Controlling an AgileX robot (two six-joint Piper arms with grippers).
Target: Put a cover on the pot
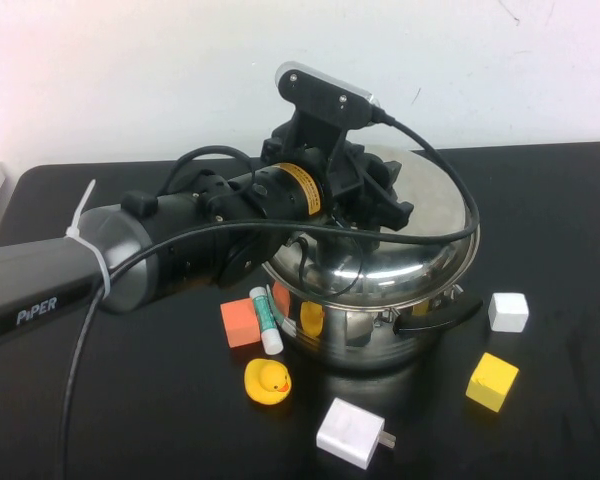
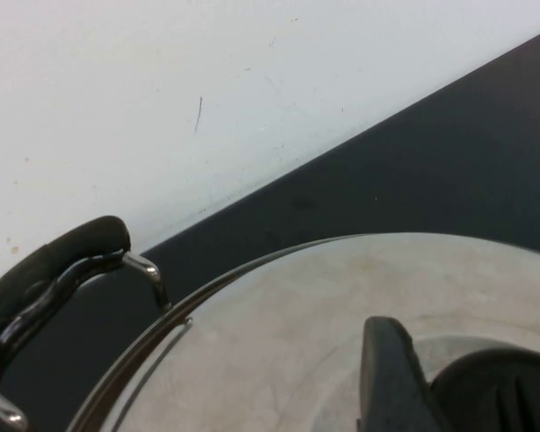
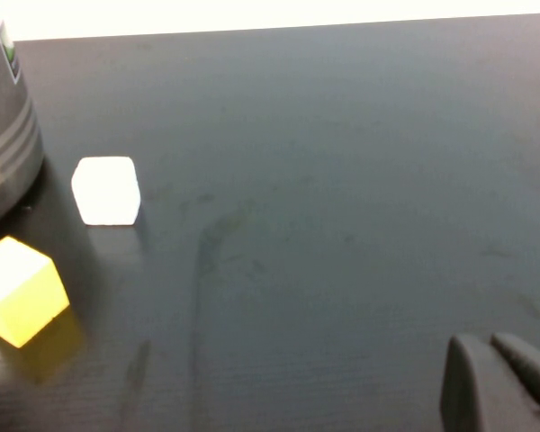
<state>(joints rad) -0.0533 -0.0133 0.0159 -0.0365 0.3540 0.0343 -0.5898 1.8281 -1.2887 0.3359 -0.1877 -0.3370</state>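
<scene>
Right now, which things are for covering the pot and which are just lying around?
For the job:
pot
lid, sitting on the pot
left tool, over the lid

Lying about:
rubber duck
orange block
yellow block
white block
glue stick
white charger
right tool, parked apart

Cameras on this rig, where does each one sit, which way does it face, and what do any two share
High view: raised on the robot's side, angled down at the table; the left arm reaches over the lid on the pot, left gripper at the lid's centre.
Left wrist view: on the left arm, looking across the lid toward the wall; left gripper shows.
Right wrist view: on the right arm, low over the table; right gripper shows, jaws shut.
Shared: high and right wrist views both show the white block and yellow block.
</scene>
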